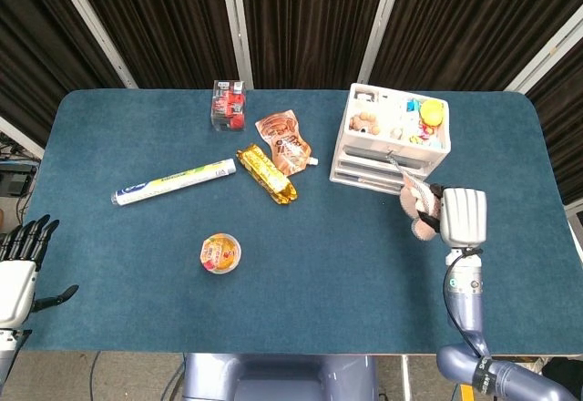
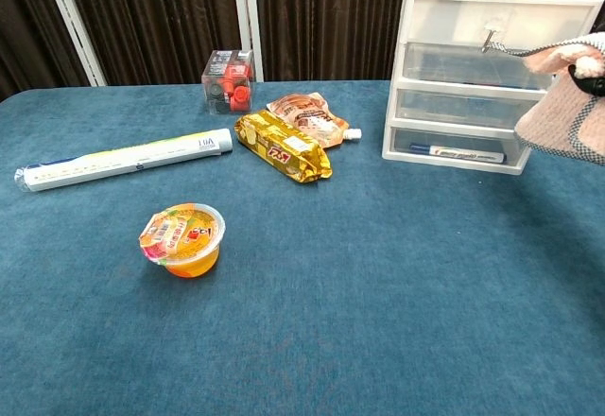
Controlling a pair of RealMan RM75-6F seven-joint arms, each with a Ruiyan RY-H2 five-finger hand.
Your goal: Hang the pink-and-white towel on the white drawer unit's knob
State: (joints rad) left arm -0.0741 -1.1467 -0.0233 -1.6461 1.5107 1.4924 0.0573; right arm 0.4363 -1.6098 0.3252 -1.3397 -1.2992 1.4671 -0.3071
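The white drawer unit (image 1: 390,157) (image 2: 454,85) stands at the back right of the table, with a small metal knob (image 2: 489,37) on its top drawer. My right hand (image 1: 461,214) holds the pink-and-white towel (image 1: 415,205) (image 2: 568,102) in front of the unit, to its right. The towel's grey-edged loop (image 2: 511,49) stretches from the towel to the knob. Whether the loop is over the knob is hard to tell. My left hand (image 1: 20,269) is open at the table's front left edge, holding nothing.
On the blue table (image 1: 328,264) lie a white tube (image 1: 174,181), a gold snack packet (image 1: 267,172), a brown pouch (image 1: 285,142), a clear box with red items (image 1: 229,104) and a jelly cup (image 1: 219,253). Small toys fill the unit's top tray (image 1: 401,117).
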